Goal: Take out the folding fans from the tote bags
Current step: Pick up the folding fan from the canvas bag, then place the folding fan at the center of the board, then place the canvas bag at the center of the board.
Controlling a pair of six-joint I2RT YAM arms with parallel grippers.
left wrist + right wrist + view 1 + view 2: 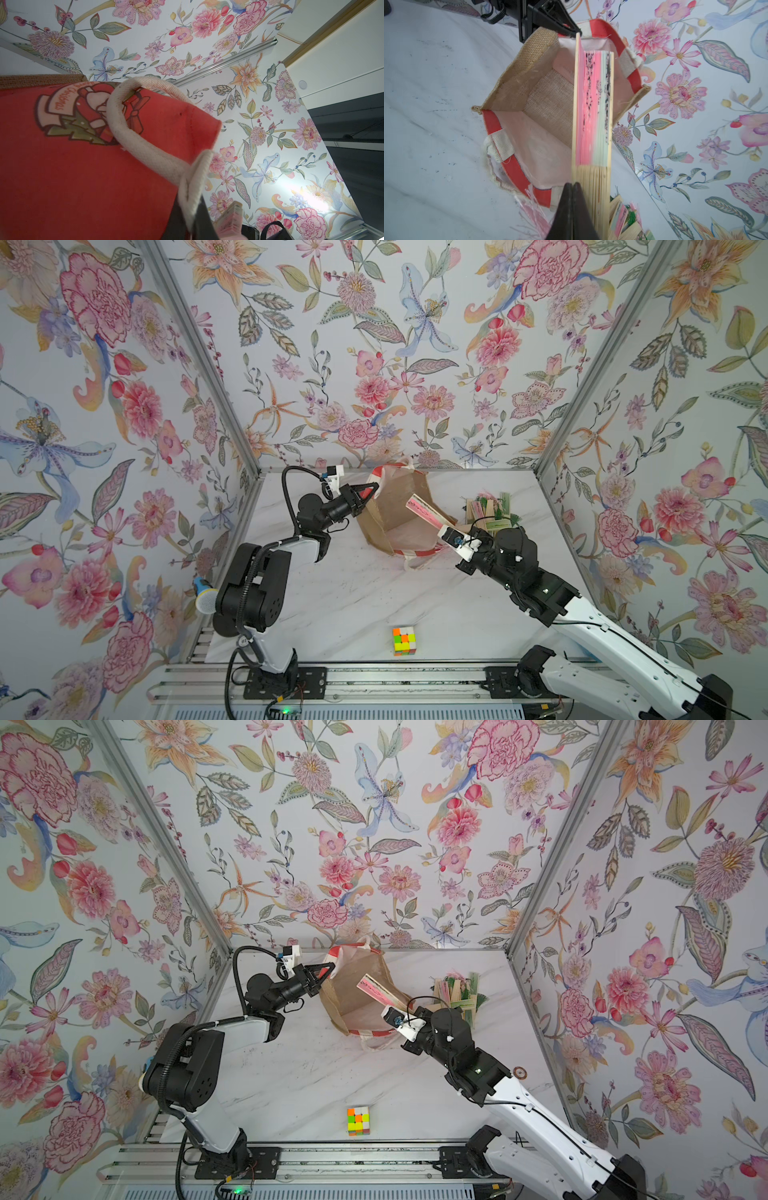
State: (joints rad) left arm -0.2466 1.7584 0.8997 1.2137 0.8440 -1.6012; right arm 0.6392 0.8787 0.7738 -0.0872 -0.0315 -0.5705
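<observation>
Both top views looked down from high in front, sharing table [353,597] and bag [395,495]. Wrist views sat close: left against the bag, right over its mouth.

tote bag [397,499]: brown jute, red printed panel, red-white striped rim, cream lining. fan [592,108]: pink fading to pale green pleats, black marks, light bamboo sticks. fan pile [490,510]: green, pink, bamboo. cube [404,641]: orange, green, yellow. desk [332,605]: white marble.

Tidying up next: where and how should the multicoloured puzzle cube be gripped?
Grip the multicoloured puzzle cube on two opposite flat side faces, coming straight down from above: it sits flat on the white marble table, its sides exposed.
</observation>
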